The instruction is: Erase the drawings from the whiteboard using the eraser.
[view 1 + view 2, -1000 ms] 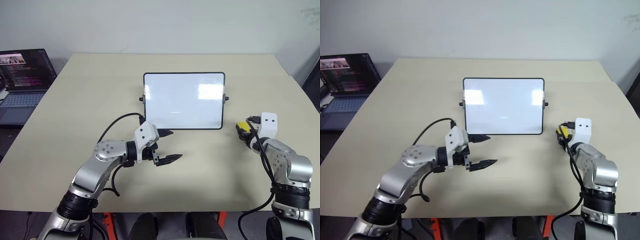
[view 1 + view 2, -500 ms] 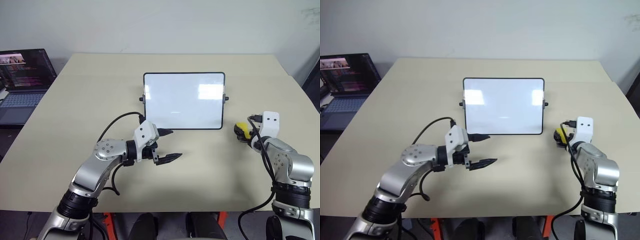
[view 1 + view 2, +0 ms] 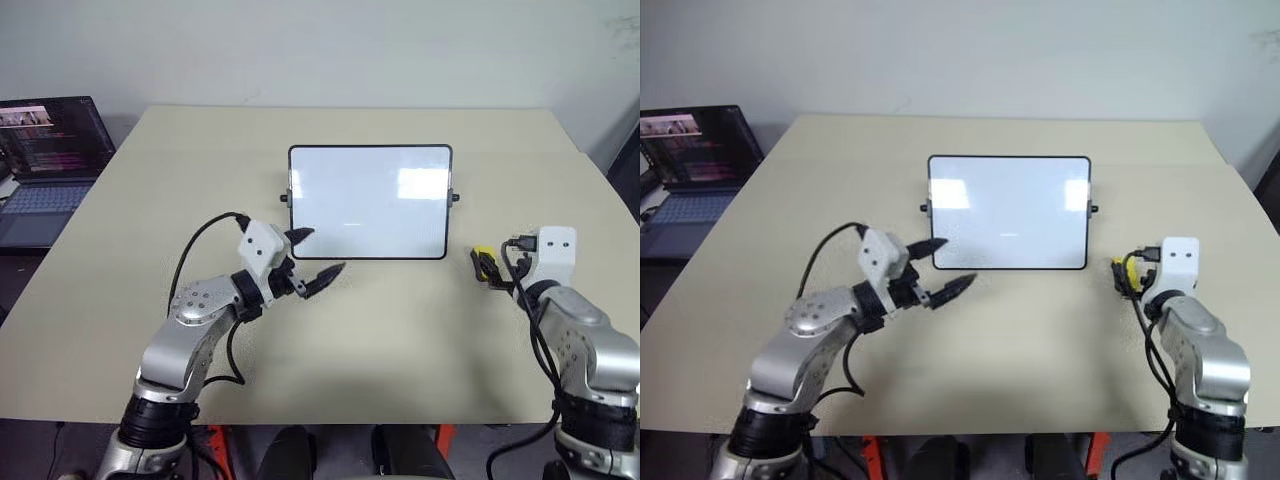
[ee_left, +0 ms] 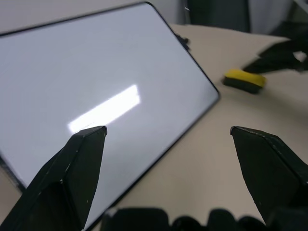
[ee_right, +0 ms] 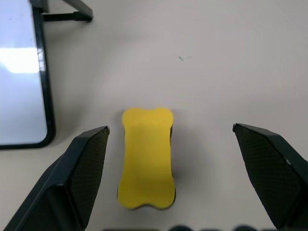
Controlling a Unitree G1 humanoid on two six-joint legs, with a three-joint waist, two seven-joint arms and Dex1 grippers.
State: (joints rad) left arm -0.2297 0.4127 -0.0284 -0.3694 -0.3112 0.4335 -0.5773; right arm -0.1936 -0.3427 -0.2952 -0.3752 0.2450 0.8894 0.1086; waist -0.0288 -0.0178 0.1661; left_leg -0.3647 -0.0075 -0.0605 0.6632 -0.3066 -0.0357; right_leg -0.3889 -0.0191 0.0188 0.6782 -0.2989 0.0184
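whiteboard (image 3: 370,201) white, black frame | eraser (image 5: 146,158) yellow | table (image 3: 400,330) beige

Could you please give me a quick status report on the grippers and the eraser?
Both grippers open: left gripper, right gripper. Eraser flat on table, released. Whiteboard looks clean. Nothing in the way.

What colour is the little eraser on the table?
Yellow on top; the eraser shows best in the right wrist view.

arms: silver-grey metal shells | wrists: white camera blocks | fingers (image 3: 331,270): black, pointed | cables: black
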